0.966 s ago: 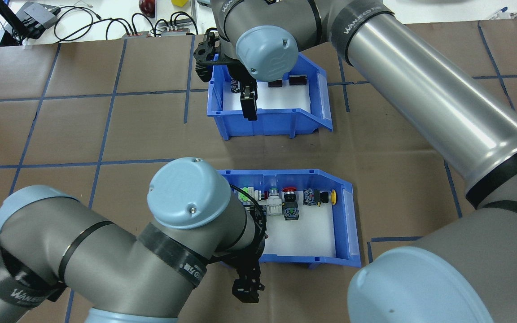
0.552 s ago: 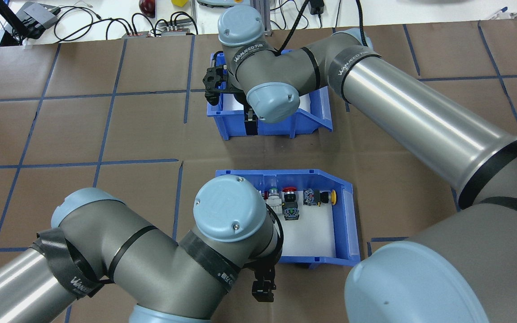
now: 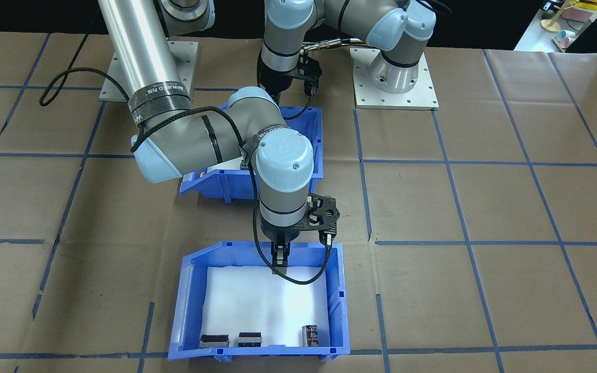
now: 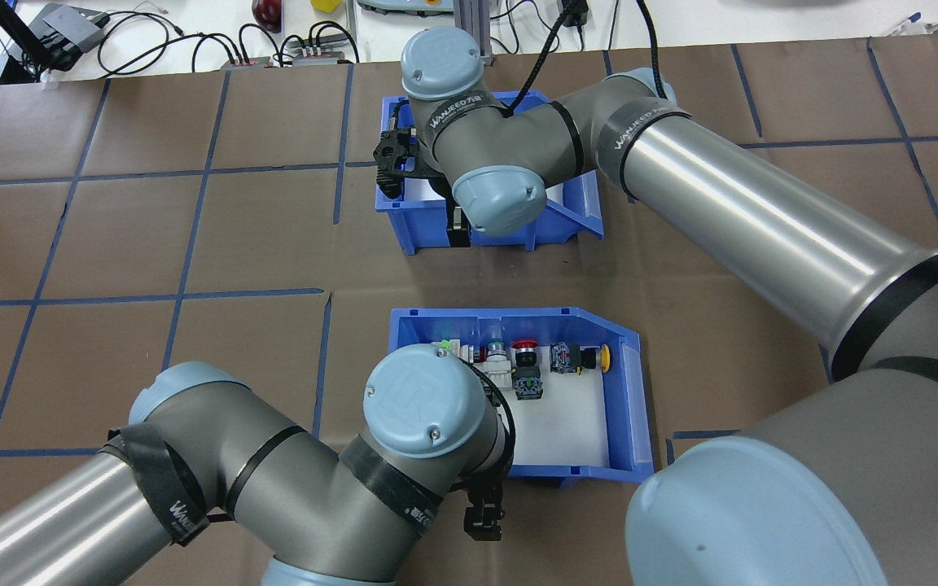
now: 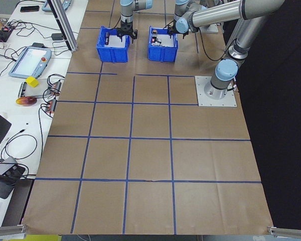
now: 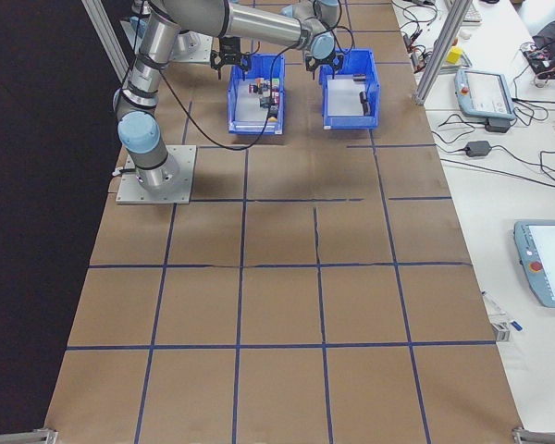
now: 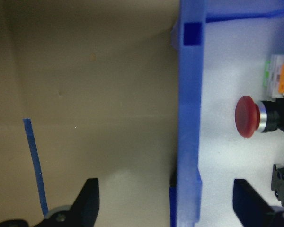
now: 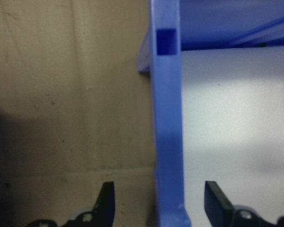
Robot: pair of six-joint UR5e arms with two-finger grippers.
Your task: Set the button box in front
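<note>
— Overhead exterior view first: what's the tabletop (image 4: 192, 244) like from where you stand?

— Brown paper over the whole of it, crossed by blue tape lines (image 4: 200, 171) into big squares. Past the far edge there's a white bench with black cables (image 4: 151, 37) and small devices; the left side view shows a tablet-like pendant (image 5: 30, 59) there too.

— And the button box (image 4: 628, 382)?

— Right under the left end effector (image 7: 163, 203). That one straddles the box's blue side wall, fingers spread wide, one outside over the paper, one inside over the white foam. It grips nothing. A red mushroom button (image 7: 248, 117) lies just ahead of the inner finger.

— The right end effector (image 8: 156, 203)?

— Same posture on the other blue bin (image 4: 575, 220), farther from the robot. Its fingers are parted on either side of that bin's wall, not closed on it. A few dark parts (image 3: 231, 339) sit along that bin's far wall.

— How do the bins sit?

— Apart, with a strip of bare paper between them.
</note>
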